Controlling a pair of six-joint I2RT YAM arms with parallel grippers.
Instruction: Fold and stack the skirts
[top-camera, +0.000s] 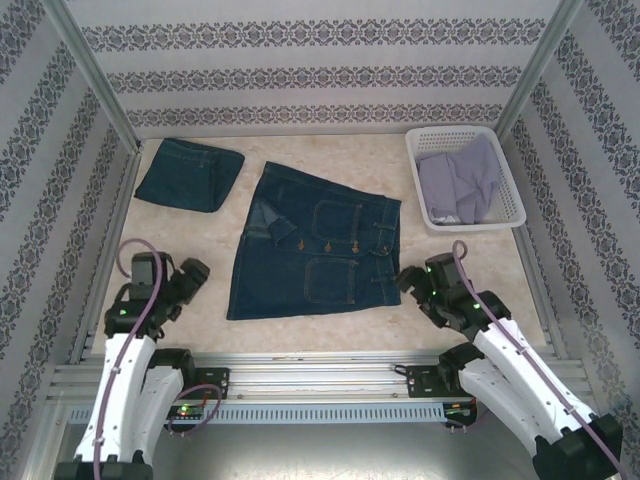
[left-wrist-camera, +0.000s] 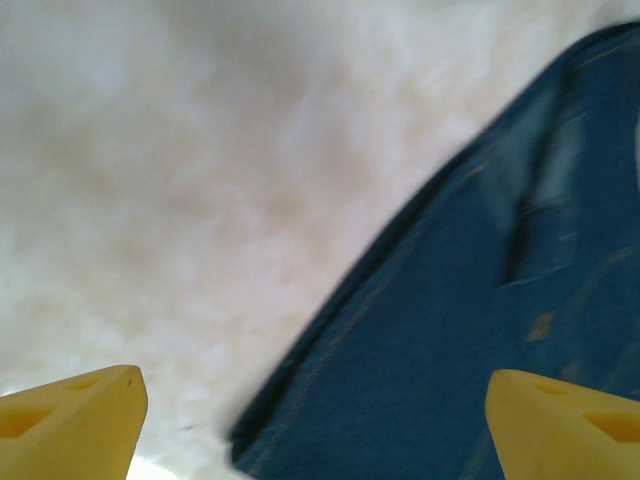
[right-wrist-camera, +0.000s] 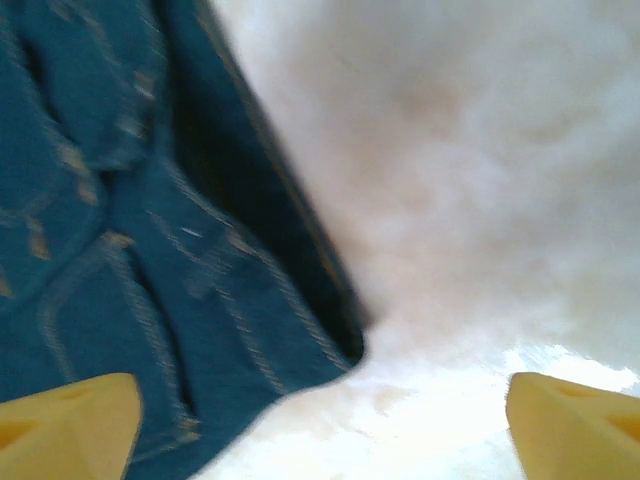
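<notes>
Patterned walls enclose a pale marbled table (top-camera: 250, 168). One denim skirt (top-camera: 315, 245) lies spread flat at its middle, a folded denim skirt (top-camera: 190, 172) rests at the far left, and a lavender-grey skirt (top-camera: 460, 180) sits crumpled in the white basket (top-camera: 475, 226). The left fingers (left-wrist-camera: 70, 420) and right fingers (right-wrist-camera: 65, 425) are spread wide beside the flat skirt's near corners, grasping nothing.

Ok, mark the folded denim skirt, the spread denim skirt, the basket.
Folded dark blue denim skirt (top-camera: 190, 175), top view, its middle.
Spread-out dark blue denim skirt (top-camera: 275, 270), top view, panel left of pockets.
White plastic lattice basket (top-camera: 450, 131), top view, far rim.
</notes>
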